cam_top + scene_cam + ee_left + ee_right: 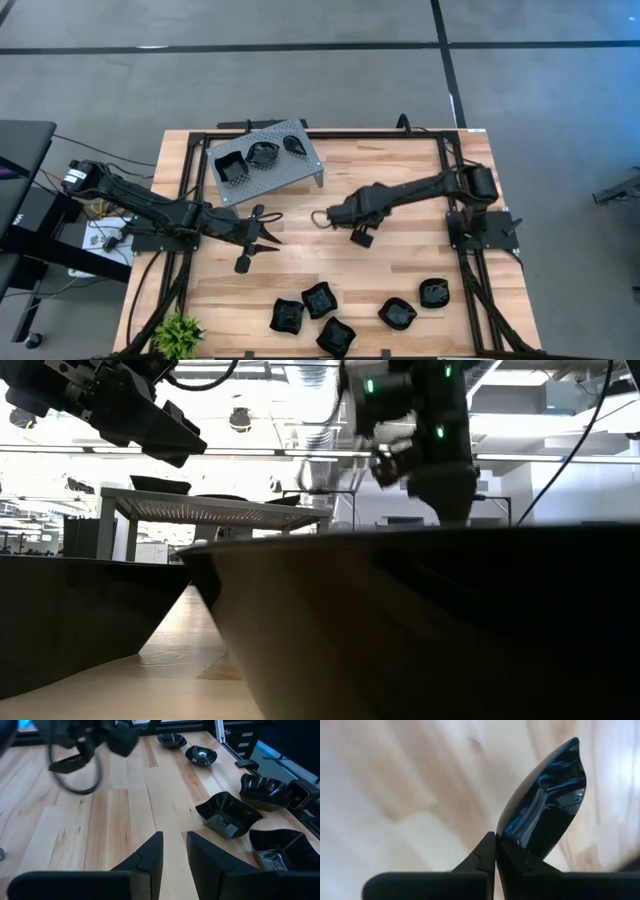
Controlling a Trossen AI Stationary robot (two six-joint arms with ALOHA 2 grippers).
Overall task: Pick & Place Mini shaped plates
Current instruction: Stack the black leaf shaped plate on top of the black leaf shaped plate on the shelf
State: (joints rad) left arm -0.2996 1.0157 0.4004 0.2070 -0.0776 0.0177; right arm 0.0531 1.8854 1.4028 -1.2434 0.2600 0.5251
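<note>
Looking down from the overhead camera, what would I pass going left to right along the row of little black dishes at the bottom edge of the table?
Small green plant → first black dish → second dish → third dish → fourth dish → fifth dish.

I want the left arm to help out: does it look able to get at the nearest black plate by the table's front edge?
Probably yes: the left gripper is open and empty, with bare wood between it and the plate.

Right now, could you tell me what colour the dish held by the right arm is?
Glossy black dish, clearest in the right wrist view.
</note>
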